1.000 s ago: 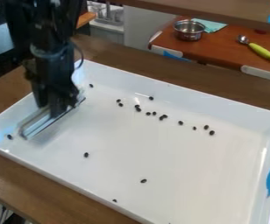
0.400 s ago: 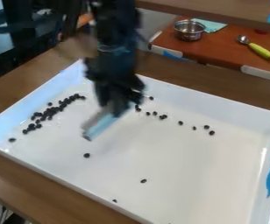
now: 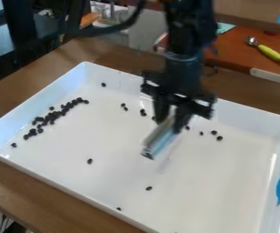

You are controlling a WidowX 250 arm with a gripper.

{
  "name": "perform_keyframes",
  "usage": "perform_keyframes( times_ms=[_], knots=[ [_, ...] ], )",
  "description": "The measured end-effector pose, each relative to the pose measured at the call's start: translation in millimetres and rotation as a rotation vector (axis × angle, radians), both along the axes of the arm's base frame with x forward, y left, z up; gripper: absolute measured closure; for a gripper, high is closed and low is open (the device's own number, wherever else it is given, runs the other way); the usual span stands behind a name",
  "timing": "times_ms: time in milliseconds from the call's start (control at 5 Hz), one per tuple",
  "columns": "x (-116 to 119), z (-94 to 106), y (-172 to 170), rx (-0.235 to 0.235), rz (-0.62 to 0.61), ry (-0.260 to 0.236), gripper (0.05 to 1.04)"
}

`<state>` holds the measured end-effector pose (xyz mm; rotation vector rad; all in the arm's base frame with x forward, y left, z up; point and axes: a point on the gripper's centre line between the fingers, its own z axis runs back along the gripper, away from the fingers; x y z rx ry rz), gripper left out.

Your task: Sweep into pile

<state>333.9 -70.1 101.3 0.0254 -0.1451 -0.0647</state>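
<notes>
No words, labels or brand names can be read here. No numbers or signs can be made out either.
</notes>
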Motion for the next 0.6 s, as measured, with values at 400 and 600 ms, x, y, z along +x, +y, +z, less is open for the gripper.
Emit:
perform_keyframes(
  times_ms=[400,600],
  knots=[
    [7,-2.8,-41,-0.049,0.070,0.029,0.731],
    [8,-8.2,-53,-0.039,0.070,0.032,0.731]
  ],
)
